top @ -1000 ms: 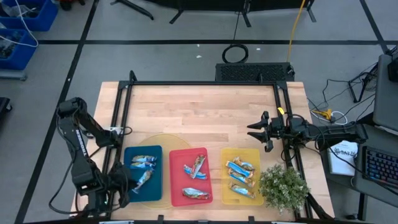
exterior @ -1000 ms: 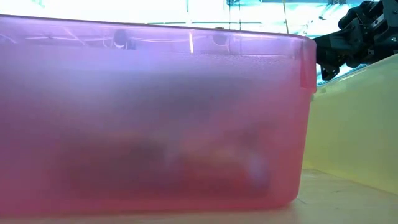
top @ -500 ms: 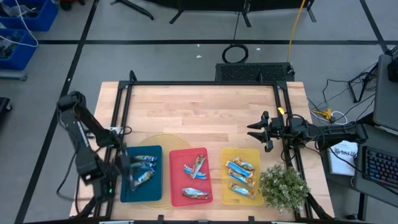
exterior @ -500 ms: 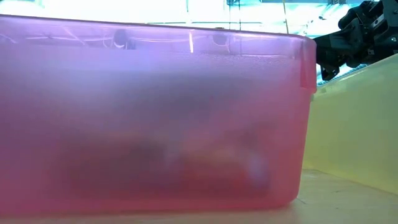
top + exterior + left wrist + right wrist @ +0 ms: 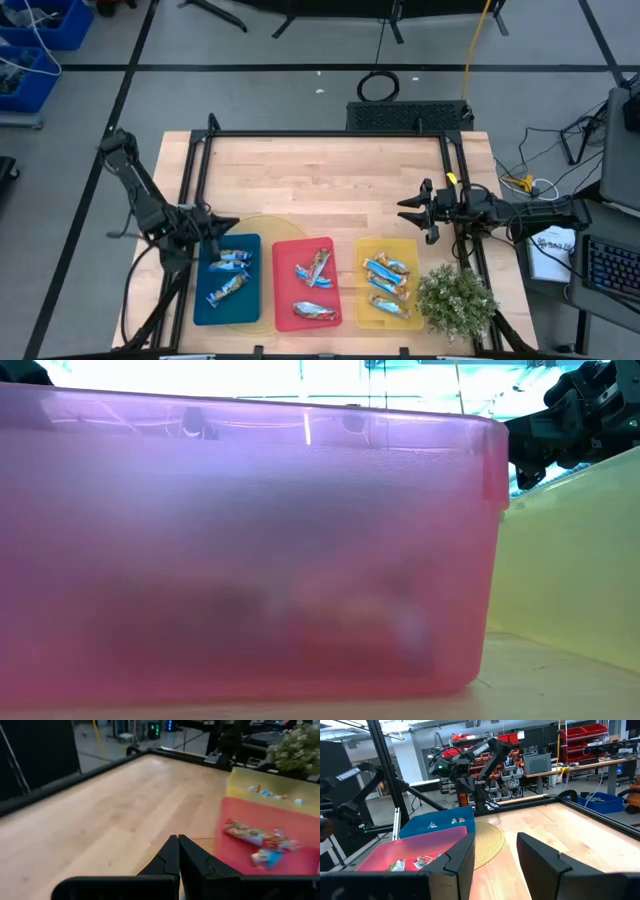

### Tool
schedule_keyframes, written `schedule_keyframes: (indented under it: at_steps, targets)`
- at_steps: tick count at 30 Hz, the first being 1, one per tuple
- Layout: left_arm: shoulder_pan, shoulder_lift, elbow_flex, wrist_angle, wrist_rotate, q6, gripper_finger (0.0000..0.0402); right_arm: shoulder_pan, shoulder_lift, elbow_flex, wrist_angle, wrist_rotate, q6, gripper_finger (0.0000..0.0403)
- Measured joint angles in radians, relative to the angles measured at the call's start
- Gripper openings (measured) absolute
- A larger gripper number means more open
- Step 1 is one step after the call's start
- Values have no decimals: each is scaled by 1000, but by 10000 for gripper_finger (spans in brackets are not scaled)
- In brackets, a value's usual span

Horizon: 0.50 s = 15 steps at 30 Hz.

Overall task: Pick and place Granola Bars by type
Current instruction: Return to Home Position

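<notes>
Several granola bars lie sorted in three flat trays at the table's near edge. Three blue bars [image 5: 229, 262] lie in the blue tray [image 5: 205, 305]. Brown-and-orange ones [image 5: 315, 268] lie in the red tray [image 5: 283, 290], and several more [image 5: 387, 287] in the yellow tray [image 5: 364, 315]. My left gripper [image 5: 214, 233] is shut and empty beside the blue tray's far left corner; in its wrist view [image 5: 178, 845] the fingers meet above bare wood. My right gripper [image 5: 413, 211] hangs partly open and empty past the yellow tray's far side.
A potted plant [image 5: 455, 300] stands at the near right corner, beside the yellow tray. A round yellowish mat [image 5: 268, 226] lies partly under the blue tray. A black frame [image 5: 330, 134] rims the table. The low view is filled by the red tray's wall [image 5: 250, 560].
My left arm has swung from the near left corner of the table toward the far edge, along the blue tray's left side, ending at that tray's far left corner. The bars and my right arm have kept still.
</notes>
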Motion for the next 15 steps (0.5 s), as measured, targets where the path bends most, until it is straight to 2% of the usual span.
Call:
schedule_keyframes:
  at_steps: [2,6,9,12,15]
  targets:
    - [24,-88,-38,29,-18,98,5,0,0,0,0,0,0,137]
    - [73,-249,-100,46,-31,199,10,0,0,0,0,0,0,137]
    - [102,-356,-133,115,35,327,4,0,0,0,0,0,0,137]
    - [139,-436,-163,257,127,561,8,0,0,0,0,0,0,137]
    - [198,-499,-187,411,263,814,8,0,0,0,0,0,0,137]
